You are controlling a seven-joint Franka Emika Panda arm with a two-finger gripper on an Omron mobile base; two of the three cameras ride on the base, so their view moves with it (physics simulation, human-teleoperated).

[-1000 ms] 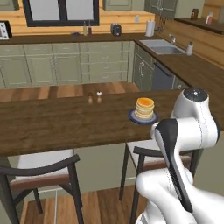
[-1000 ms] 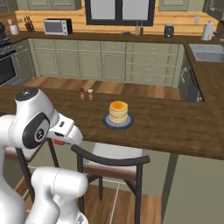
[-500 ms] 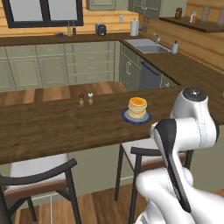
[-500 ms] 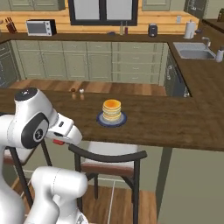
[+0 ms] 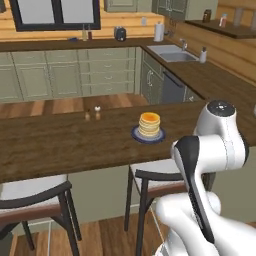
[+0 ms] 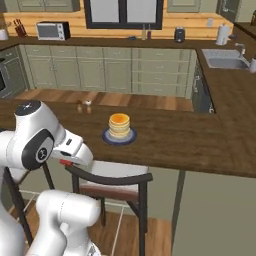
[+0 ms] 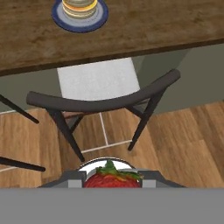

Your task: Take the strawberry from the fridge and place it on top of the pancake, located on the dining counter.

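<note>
We see the strawberry (image 7: 113, 178) clenched between our gripper (image 7: 113, 181) jaws at the bottom of the hand view, bright red, its green leafy cap pointing up toward a dark chair (image 7: 103, 105); its long axis we cannot judge. The pancake (image 5: 149, 125) stack sits upright on its blue-grey plate (image 5: 136, 135) on the dining counter (image 5: 60, 142).

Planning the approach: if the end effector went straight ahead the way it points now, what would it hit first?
Probably the dark curved chair back with its pale seat, which lie ahead of the end effector holding the red strawberry. The stacked golden pancake sits beyond; depth is uncertain.
</note>
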